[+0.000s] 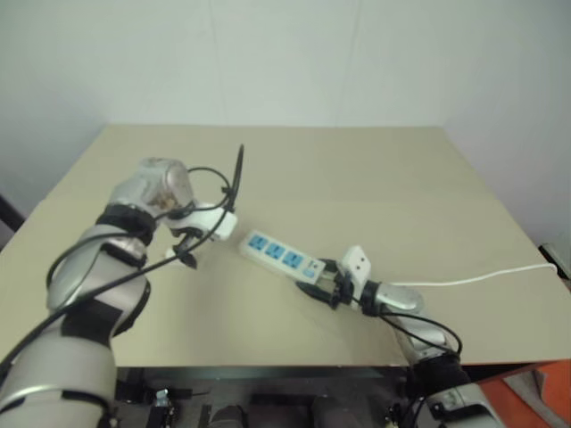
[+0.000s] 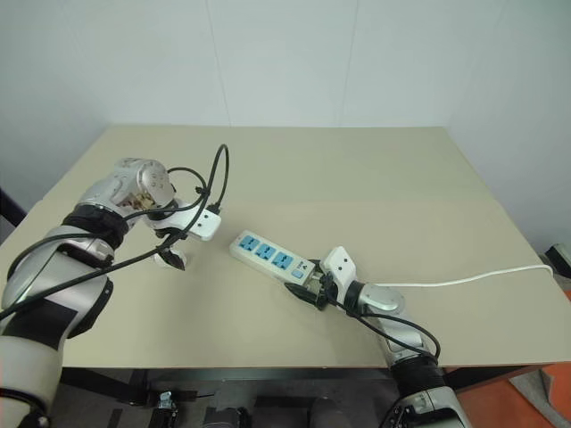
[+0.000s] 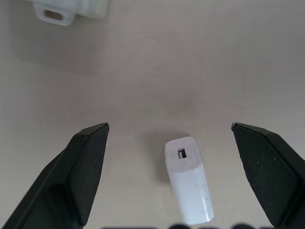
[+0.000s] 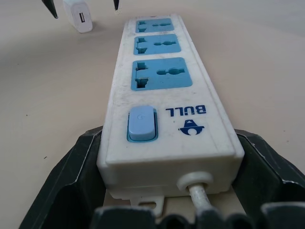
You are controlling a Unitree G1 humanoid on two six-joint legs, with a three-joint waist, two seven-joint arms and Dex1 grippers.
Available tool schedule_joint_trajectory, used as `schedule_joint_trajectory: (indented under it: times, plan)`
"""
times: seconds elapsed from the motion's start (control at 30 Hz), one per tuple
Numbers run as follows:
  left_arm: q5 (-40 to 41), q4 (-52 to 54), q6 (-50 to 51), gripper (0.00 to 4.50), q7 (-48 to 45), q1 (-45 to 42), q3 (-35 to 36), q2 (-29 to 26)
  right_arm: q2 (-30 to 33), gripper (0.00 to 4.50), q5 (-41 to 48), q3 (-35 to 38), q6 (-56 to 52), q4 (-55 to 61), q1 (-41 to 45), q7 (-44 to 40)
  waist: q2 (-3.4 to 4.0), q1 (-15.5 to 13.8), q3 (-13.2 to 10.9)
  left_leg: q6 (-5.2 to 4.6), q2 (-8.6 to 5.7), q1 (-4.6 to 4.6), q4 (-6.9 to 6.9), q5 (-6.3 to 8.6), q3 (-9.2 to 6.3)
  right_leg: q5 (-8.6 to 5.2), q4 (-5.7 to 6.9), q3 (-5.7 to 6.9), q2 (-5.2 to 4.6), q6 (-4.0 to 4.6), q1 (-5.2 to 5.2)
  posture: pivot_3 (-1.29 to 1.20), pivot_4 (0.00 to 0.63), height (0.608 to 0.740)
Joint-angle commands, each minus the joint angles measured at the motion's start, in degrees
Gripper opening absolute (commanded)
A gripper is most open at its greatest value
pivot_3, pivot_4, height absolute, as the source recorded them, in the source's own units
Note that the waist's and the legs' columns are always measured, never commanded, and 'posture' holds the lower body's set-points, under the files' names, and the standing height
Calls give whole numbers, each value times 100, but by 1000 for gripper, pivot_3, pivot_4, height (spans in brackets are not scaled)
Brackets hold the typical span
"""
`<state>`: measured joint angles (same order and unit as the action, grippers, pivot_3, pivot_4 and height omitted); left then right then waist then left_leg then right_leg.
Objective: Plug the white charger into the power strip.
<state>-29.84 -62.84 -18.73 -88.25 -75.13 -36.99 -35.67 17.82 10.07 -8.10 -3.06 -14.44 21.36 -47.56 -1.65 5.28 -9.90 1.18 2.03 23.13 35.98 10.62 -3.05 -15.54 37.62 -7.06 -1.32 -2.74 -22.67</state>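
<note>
The white charger [image 3: 188, 183] lies on its side on the beige table, a small slot showing in its end face. My left gripper [image 3: 169, 125] hangs straight above it, open, one black finger on each side and neither touching it. The power strip [image 1: 281, 257] lies slantwise at mid-table, its three blue socket faces up. My right gripper [image 4: 169, 138] is shut on the strip's switch end, a finger [image 4: 71, 171] pressed against each long side. From the right wrist the charger [image 4: 81, 16] stands just past the strip's far end.
The strip's thin white cable [image 1: 482, 278] runs off to the table's right edge. The beige table [image 1: 357, 169] stretches back to a white wall. Its front edge runs just behind my right wrist.
</note>
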Motion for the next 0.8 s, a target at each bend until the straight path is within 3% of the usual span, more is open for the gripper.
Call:
schedule_joint_trajectory:
  times: [0.03,0.53,0.67,0.8]
  plan:
    - [-333,-163,-115,4500,306,-105,-99,-26,14,3414,-103,-88,-52,-6,-166,32,0,0,0,0,0,0,1,0,-1,0,0,0,0,0,0,0,150,740]
    - [-633,-580,205,4500,488,-23,-74,213,83,3414,-188,-138,-48,-66,-93,-4,-1,2,0,0,-2,1,1,0,-3,-1,1,2,-1,-1,0,0,150,740]
    - [-766,-636,282,3679,551,-30,-117,253,96,3414,-201,-151,-42,-52,-112,1,-1,0,1,0,-3,1,1,0,-4,-1,2,2,-1,-1,1,0,150,740]
    - [-778,-684,366,2422,642,-26,-72,329,100,3414,-225,-173,-31,-51,-140,10,-1,0,1,0,-3,1,1,0,-4,-1,2,2,-1,-2,1,0,150,740]
